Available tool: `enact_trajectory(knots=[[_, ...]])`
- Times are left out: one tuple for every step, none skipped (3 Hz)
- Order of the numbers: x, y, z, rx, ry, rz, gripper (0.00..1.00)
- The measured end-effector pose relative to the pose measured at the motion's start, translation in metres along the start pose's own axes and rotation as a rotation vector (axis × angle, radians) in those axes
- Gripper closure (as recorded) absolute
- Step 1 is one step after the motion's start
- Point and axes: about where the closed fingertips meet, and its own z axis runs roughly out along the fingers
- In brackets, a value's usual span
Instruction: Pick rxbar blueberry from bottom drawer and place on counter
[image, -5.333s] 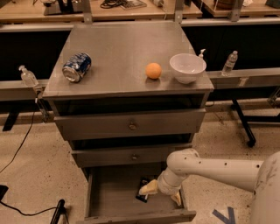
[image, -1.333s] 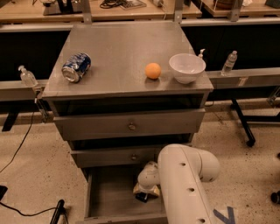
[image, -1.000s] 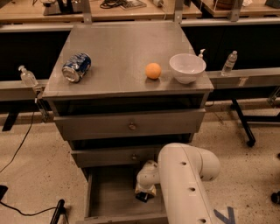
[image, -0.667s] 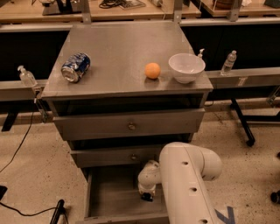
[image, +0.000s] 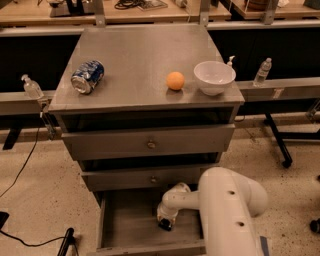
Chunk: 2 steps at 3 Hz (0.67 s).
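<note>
The bottom drawer (image: 125, 227) is pulled open below two closed drawers with small knobs. My gripper (image: 165, 221) reaches down into its middle right part from my white arm (image: 225, 205). It is shut on a small dark bar, the rxbar blueberry (image: 165, 225), held at the fingertips just above the drawer floor. Most of the bar is hidden by the gripper. The grey metal counter (image: 135, 55) tops the cabinet above.
On the counter lie a blue-and-silver soda can (image: 87, 76) at the left, an orange ball (image: 175, 80) and a white bowl (image: 214, 77) at the right. Small bottles (image: 32, 87) (image: 262, 71) stand on rails either side. Wooden benches run behind.
My gripper, with the dark bar at its tip, has moved down into the bottom drawer. The things on the counter have not moved.
</note>
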Motion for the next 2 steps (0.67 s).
enact_trajectory(knots=[[0.000,-0.006,-0.040,0.170,-0.017,0.085,1.00],[-0.007,0.005,-0.093,0.291,0.000,0.056,1.00]])
